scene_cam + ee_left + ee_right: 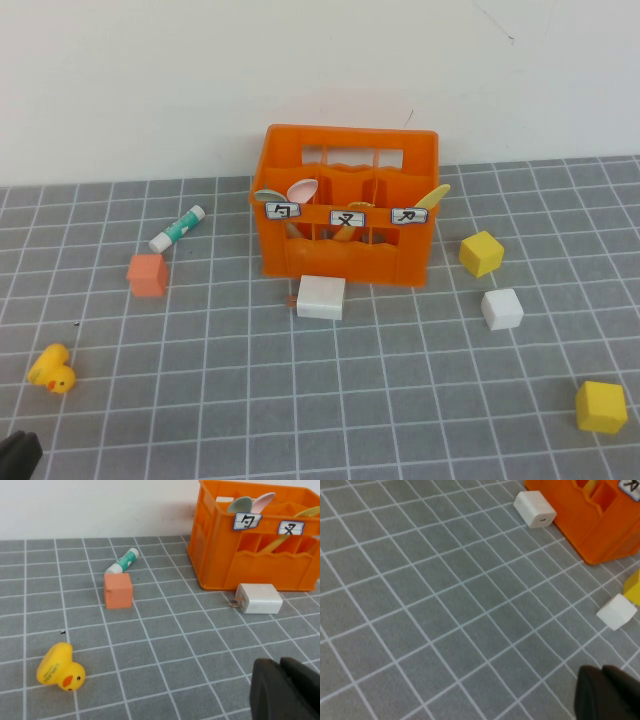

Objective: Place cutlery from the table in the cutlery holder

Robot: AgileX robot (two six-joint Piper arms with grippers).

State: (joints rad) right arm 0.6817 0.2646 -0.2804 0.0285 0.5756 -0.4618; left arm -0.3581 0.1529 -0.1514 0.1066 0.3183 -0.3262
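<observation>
Grey gridded table (300,400) fills my view under a pale wall. Nearest me, my left gripper (286,690) sits clenched and empty at the near-left corner, and my right gripper (607,692) is closed on nothing, high over bare tiles. Farther back, the orange cutlery holder (345,255) carries the mint spoon (268,195), pink spoon (302,188), yellow knife (433,197) and a yellow piece I take for the fork (345,233). I see no cutlery left out, so I judge the job done
</observation>
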